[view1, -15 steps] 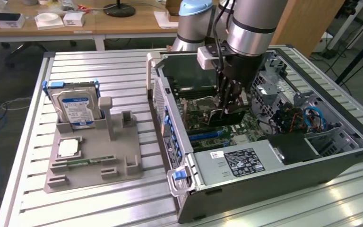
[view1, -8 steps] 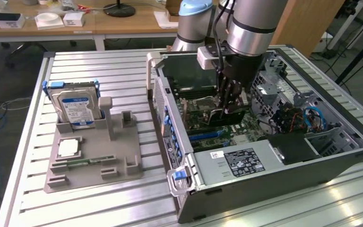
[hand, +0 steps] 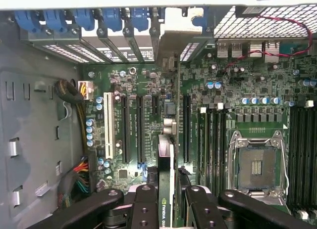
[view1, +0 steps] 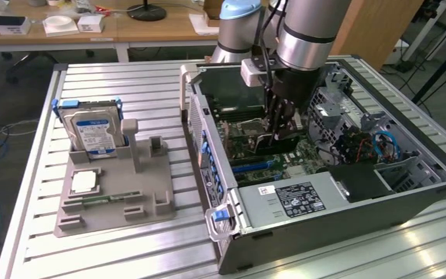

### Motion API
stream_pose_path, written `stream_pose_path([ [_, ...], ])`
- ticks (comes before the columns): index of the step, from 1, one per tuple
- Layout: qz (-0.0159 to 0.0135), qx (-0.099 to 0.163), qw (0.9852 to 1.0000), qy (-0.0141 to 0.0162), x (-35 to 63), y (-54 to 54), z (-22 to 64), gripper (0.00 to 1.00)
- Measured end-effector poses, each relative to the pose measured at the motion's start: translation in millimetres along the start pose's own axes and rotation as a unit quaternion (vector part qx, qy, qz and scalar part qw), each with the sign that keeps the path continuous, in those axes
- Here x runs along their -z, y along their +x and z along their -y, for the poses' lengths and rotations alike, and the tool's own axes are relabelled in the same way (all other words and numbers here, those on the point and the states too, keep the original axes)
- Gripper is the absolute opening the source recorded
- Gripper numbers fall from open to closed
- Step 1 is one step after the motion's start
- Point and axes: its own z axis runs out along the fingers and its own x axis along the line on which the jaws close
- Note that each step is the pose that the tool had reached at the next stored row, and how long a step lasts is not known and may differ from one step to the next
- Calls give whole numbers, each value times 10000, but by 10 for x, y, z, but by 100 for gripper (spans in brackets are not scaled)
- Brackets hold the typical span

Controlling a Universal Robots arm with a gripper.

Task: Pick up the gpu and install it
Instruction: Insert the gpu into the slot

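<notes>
Gripper [hand: 169, 205] half-closed, clamping gpu [hand: 166, 157] edge-on over motherboard [hand: 198, 83]

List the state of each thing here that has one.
gripper: shut on the gpu.
gpu: held on edge over the motherboard slots; seated or not, cannot tell.
computer case: lying on its side, side panel off.
CPU socket: empty.
hard drive: standing upright in the grey holder.
</notes>
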Motion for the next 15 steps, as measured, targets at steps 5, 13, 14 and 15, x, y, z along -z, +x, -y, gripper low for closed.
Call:
stream_pose_path([
  [5, 0, 0, 10000, 0, -66, -30, -19, 26],
  [13, 0, 33, 10000, 1, -211, -32, -66, 26],
  [14, -1, 33, 10000, 1, -229, -32, -72, 26],
  [15, -4, 33, 10000, 1, -244, -32, -85, 26],
])
